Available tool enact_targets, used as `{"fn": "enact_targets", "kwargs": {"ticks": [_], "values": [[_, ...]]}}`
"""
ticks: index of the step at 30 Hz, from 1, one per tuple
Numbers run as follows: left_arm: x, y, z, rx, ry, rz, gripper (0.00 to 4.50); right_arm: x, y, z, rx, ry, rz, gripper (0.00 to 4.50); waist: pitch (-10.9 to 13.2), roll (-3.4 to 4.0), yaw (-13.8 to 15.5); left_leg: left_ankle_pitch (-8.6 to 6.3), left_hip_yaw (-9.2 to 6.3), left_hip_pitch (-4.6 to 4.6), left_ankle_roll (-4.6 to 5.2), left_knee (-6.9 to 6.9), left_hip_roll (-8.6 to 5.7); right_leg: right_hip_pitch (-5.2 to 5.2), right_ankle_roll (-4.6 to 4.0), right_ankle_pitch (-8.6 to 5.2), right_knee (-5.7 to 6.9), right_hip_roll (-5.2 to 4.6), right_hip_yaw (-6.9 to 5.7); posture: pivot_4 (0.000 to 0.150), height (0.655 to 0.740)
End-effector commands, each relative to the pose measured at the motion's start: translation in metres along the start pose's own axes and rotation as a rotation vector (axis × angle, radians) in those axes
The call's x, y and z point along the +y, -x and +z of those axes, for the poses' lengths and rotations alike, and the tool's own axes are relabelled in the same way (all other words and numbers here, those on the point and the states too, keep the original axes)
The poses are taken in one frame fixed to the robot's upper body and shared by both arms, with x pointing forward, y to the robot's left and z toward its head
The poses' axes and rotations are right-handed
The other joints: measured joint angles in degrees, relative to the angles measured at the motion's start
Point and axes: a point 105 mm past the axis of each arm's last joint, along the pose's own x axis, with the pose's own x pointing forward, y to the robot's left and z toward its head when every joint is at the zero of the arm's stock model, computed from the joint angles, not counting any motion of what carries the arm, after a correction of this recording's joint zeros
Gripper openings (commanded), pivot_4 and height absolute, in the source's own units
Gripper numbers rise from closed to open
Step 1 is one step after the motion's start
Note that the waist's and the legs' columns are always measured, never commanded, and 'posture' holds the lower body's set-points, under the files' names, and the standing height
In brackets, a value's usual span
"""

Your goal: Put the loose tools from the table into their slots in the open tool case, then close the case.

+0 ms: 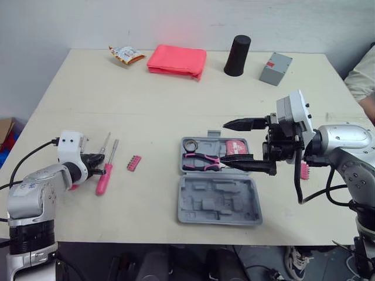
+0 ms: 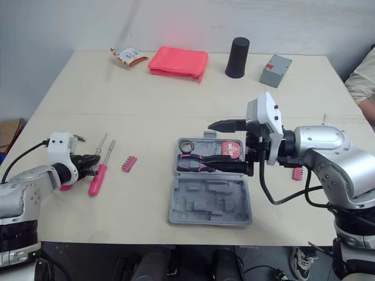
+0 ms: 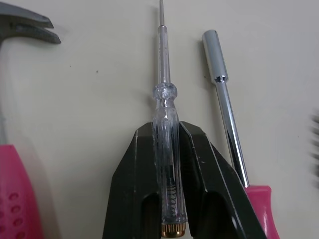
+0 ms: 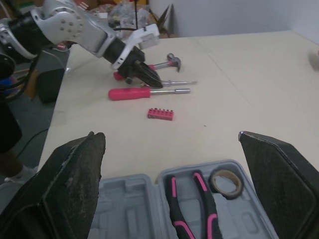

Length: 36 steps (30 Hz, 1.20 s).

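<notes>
Beige table (image 1: pixel 176 99), grey wall (image 1: pixel 176 23) | left end effector (image 3: pixel 166 127) clamps clear screwdriver (image 3: pixel 163 94) | right end effector (image 1: pixel 225 141) gaping, empty

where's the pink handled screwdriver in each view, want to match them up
Left eye view: pink-handled screwdriver lies on the table between the left gripper and the bit strip.
Right eye view: same spot.
Left wrist view: its shaft lies beside the gripped tool.
Right wrist view: between gripper and bit strip.
Shared landmark: the clear screwdriver in the fingers.

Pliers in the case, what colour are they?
The pliers are pink and black, clearest in right wrist view.
</notes>
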Motion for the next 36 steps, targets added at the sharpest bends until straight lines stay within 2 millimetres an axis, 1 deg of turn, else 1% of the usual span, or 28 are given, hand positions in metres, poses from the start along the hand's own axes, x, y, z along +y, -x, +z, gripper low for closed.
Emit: {"fn": "enact_targets", "kwargs": {"ticks": [1,2,4,5,6,8,9,13,15,18,21,23,25,27,31,36], "values": [[0.009,0.017,0.023,-0.063,-0.071,0.02,0.05,0.0,0.009,0.011,-0.013,0.049,-0.016,4.5,0.0,-0.01,0.0,0.0,0.0,-0.01,0.0,0.0,0.02,-0.02,0.0,0.0,0.0,0.02,-0.01,0.15,0.7355],[0.004,0.023,0.039,-0.096,-0.129,-0.006,0.05,0.0,0.011,0.01,-0.007,0.044,-0.014,4.5,0.0,-0.03,-0.1,0.0,0.0,-0.02,-0.01,0.0,0.04,-0.03,0.0,0.0,-0.01,0.04,-0.01,0.15,0.7355],[-0.017,0.03,0.064,-0.136,-0.265,-0.105,0.05,0.002,0.015,0.007,0.011,0.029,-0.005,4.5,0.1,-0.15,-0.1,0.0,0.0,-0.05,-0.03,-0.01,0.07,-0.05,0.0,0.0,-0.01,0.05,-0.01,0.15,0.7355],[-0.03,0.032,0.073,-0.138,-0.337,-0.167,0.05,0.004,0.017,0.006,0.024,0.016,0.005,4.5,0.1,-0.16,0.1,0.0,0.0,-0.06,-0.04,-0.01,0.08,-0.06,-0.01,0.0,-0.03,0.06,-0.01,0.15,0.7355],[-0.048,0.033,0.077,-0.128,-0.43,-0.261,0.05,0.007,0.021,0.002,0.048,0.003,0.022,4.5,0.1,-0.17,0.3,-0.01,0.0,-0.09,-0.05,0.0,0.06,-0.05,-0.01,0.0,-0.04,0.05,-0.01,0.15,0.7355],[-0.088,0.035,0.074,-0.078,-0.591,-0.47,0.05,0.015,0.029,-0.008,0.097,-0.039,0.054,4.5,0.1,-0.16,0.6,-0.03,0.0,-0.08,-0.02,0.01,-0.03,-0.02,-0.01,0.01,-0.08,0.04,-0.01,0.15,0.7355],[-0.098,0.035,0.072,-0.06,-0.633,-0.53,0.05,0.017,0.032,-0.01,0.111,-0.053,0.062,4.5,0.1,-0.15,0.7,-0.07,0.0,-0.08,0.03,0.0,-0.14,0.0,0.0,0.02,-0.07,0.05,-0.01,0.15,0.7355],[-0.164,0.031,0.064,0.006,-0.799,-0.803,0.05,0.025,0.048,-0.029,0.204,-0.114,0.047,4.5,0.1,-0.17,0.4,-0.12,0.11,-0.13,0.13,0.08,-0.17,0.03,0.13,0.09,-0.16,0.15,0.06,0.15,0.7355],[-0.189,0.029,0.057,0.043,-0.859,-0.9,0.05,0.029,0.053,-0.034,0.227,-0.14,0.038,4.5,0.1,-0.18,0.4,-0.11,0.12,-0.15,0.13,0.12,-0.13,0.01,0.13,0.09,-0.13,0.2,0.06,0.15,0.7355],[-0.221,0.023,0.045,0.089,-0.932,-0.986,0.05,0.035,0.058,-0.043,0.262,-0.173,0.019,4.5,0.1,-0.16,0.0,-0.11,0.18,-0.11,0.14,0.12,-0.05,0.0,0.13,0.09,-0.12,0.27,0.09,0.15,0.7355],[-0.242,0.02,0.034,0.129,-0.985,-1.045,0.05,0.04,0.061,-0.05,0.271,-0.206,0.0,4.5,0.1,-0.16,0.0,-0.1,0.18,-0.1,0.13,0.12,0.01,0.0,0.13,0.08,-0.11,0.32,0.08,0.15,0.7355],[-0.252,0.012,0.028,0.161,-0.979,-1.041,0.05,0.043,0.063,-0.056,0.276,-0.225,-0.019,4.5,0.1,-0.16,0.2,-0.09,0.15,-0.11,0.14,0.16,0.01,0.01,0.12,0.08,-0.1,0.33,0.07,0.15,0.7355],[-0.255,0.005,0.022,0.188,-1.005,-1.021,0.05,0.044,0.064,-0.06,0.278,-0.232,-0.034,4.5,0.1,-0.17,0.4,-0.08,0.08,-0.14,0.16,0.29,0.0,0.05,0.12,0.08,-0.08,0.31,0.04,0.15,0.7355],[-0.257,0.002,0.017,0.208,-1.015,-1.024,0.05,0.045,0.063,-0.06,0.266,-0.242,-0.048,4.5,0.1,-0.17,0.3,-0.11,0.06,-0.15,0.2,0.38,0.0,0.08,0.13,0.08,-0.08,0.3,0.03,0.15,0.7355],[-0.269,0.005,0.014,0.204,-1.028,-1.066,0.05,0.045,0.065,-0.063,0.261,-0.249,-0.068,4.5,0.1,-0.16,0.3,-0.14,0.0,-0.2,0.25,0.53,0.0,0.1,0.13,0.08,-0.05,0.25,0.01,0.15,0.7355],[-0.274,0.007,0.013,0.194,-1.069,-1.087,0.05,0.046,0.066,-0.07,0.269,-0.261,-0.084,4.5,0.1,-0.16,0.4,-0.17,-0.04,-0.23,0.3,0.58,-0.01,0.15,0.13,0.08,-0.07,0.22,-0.02,0.15,0.7355]]}}
